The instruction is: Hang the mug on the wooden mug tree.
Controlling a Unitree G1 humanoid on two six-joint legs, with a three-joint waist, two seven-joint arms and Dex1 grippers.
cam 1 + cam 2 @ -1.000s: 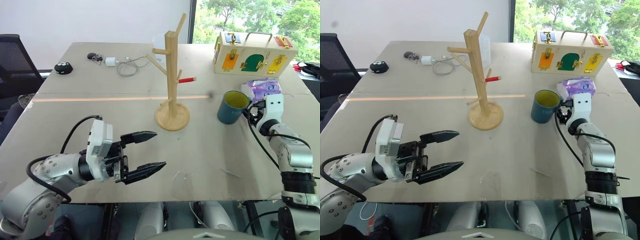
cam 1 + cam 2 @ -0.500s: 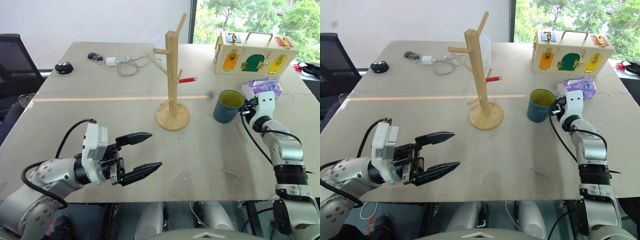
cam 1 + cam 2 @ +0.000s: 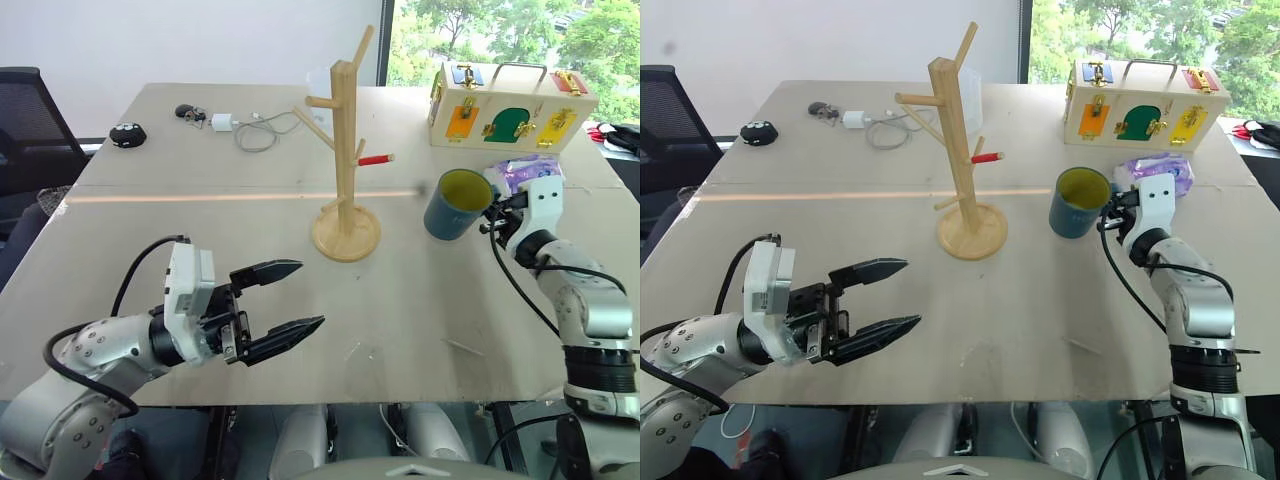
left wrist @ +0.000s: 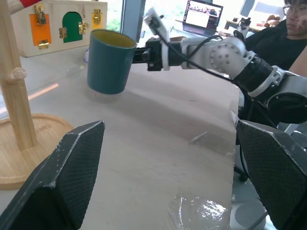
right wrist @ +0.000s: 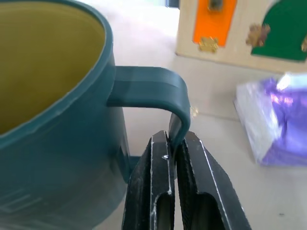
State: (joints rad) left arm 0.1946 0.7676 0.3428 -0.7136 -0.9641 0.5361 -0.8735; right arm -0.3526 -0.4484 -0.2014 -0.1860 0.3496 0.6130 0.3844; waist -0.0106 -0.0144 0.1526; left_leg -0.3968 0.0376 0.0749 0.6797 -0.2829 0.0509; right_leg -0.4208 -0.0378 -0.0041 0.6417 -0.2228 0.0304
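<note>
At the right side of the table (image 3: 200,300), my right claw (image 5: 173,146) is pinched on the handle of the mug (image 3: 452,204); the two black fingers (image 5: 151,191) press together on the outer bend of the loop. The mug sits just ahead of that claw, tilted with its mouth toward me, its base clear of the tabletop.

The mug is dark teal-blue outside, yellow-green inside, with one loop handle. Nothing is visible inside it.

The wooden mug tree (image 3: 344,150) stands upright on its round base near the table's middle, apart from the mug and to its left. One of its pegs has a red tip (image 3: 375,159).

Behind the mug stands a cream box (image 3: 510,107) with orange, green and yellow doors, all closed. A purple packet (image 3: 525,175) lies near my right claw.

My left claw (image 3: 287,305) hangs spread and empty over the near table edge.
</note>
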